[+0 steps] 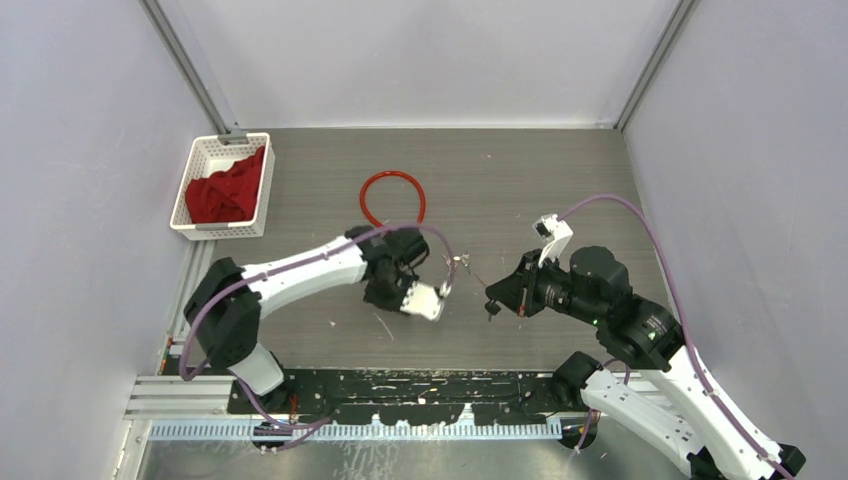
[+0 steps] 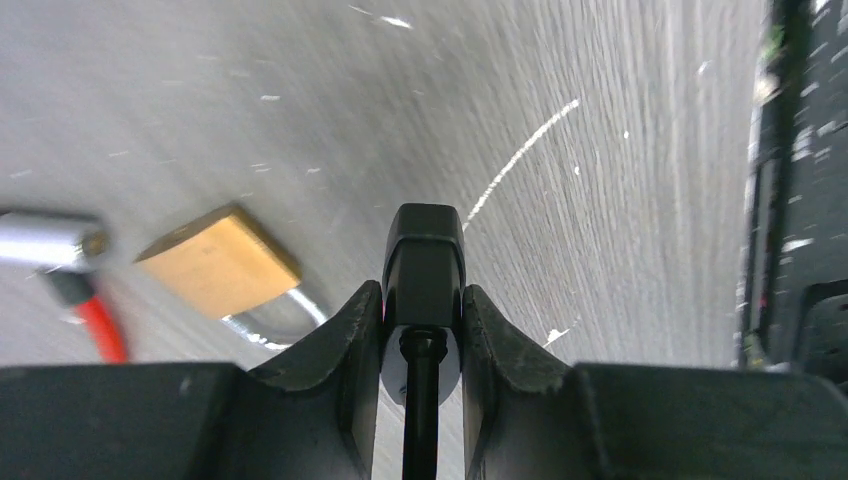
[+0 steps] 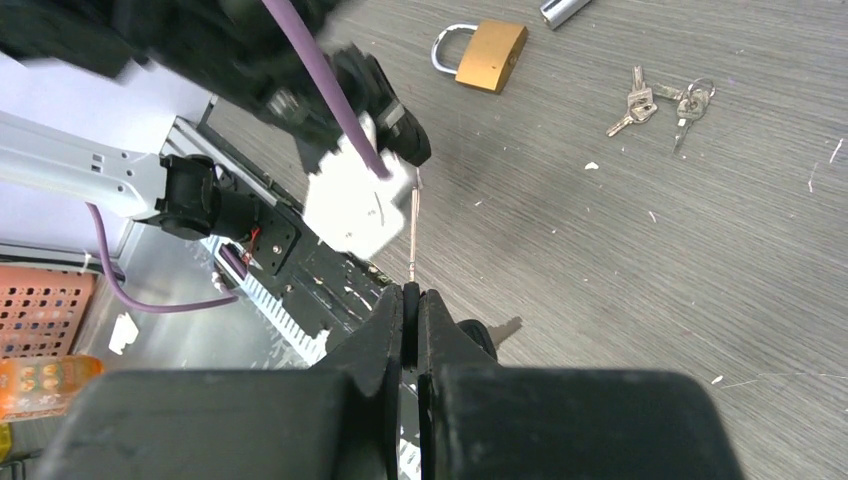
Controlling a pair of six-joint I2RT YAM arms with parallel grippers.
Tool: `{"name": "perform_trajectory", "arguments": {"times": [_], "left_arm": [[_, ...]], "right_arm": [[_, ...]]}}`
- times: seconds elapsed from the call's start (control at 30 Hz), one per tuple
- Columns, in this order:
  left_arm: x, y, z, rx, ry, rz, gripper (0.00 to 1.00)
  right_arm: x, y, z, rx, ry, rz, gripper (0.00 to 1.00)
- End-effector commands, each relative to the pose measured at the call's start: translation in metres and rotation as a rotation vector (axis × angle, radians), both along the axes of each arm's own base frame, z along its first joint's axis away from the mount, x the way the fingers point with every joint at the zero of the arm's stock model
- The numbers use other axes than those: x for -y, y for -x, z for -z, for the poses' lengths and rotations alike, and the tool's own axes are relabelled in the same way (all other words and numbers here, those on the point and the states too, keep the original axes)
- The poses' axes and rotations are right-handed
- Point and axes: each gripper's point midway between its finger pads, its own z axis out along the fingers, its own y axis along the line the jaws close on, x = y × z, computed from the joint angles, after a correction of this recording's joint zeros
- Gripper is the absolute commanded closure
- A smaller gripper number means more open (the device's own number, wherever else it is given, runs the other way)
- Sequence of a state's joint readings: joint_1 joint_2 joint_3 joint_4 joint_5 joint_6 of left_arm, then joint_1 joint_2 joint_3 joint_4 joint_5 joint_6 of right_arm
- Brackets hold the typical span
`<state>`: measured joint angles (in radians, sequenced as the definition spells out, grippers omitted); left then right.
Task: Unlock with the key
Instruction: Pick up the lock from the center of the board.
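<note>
While the left claw (image 2: 424,305) clamps a thick black block (image 2: 424,245) and the shut right claw (image 3: 411,300) pinches the black-headed key, aim for the brass padlock (image 2: 220,272), 9 o'clock.

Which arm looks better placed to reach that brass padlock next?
Probably the left: the padlock lies just beside its fingers, which clamp a black piece. The right fingers are shut and farther off.
</note>
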<state>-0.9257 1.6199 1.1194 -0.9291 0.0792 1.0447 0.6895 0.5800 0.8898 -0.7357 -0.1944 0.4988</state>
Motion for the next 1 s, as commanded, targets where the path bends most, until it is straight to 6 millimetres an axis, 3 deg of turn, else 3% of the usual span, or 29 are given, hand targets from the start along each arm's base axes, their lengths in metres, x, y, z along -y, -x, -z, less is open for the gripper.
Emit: {"name": "perform_trajectory", "arguments": {"times": [0.0,0.13,0.27,0.37,0.47,0.6,0.97], "left_arm": [[0.034,0.004,-0.119,-0.113,0.375,-0.193,1.0],[0.039,0.007,-0.202,-0.268,0.718,-0.343,1.0],[0.025,0.026,-0.268,-0.35,0.986,-0.34,1.0],[0.019,0.044,-0.305,-0.495,1.118,-0.327,1.0],[0.011,0.059,-0.334,-0.776,1.196,-0.32,1.0],[-0.003,0.077,-0.351,-0.985,1.179,-0.241,1.0],[-0.01,0.092,-0.366,-0.914,1.223,-0.183,1.0]], "right_arm": [[0.001,-0.009,-0.039,0.118,-0.053,0.021,0.99],[-0.003,-0.01,-0.059,0.16,-0.084,0.003,0.99],[-0.012,-0.009,-0.067,0.17,-0.072,-0.057,0.99],[-0.021,-0.009,-0.073,0.197,-0.066,-0.119,0.99],[-0.036,-0.006,-0.089,0.24,-0.096,-0.214,0.99],[-0.055,-0.002,-0.11,0.261,-0.127,-0.33,0.99],[-0.08,-0.001,-0.146,0.359,-0.207,-0.477,0.99]]}}
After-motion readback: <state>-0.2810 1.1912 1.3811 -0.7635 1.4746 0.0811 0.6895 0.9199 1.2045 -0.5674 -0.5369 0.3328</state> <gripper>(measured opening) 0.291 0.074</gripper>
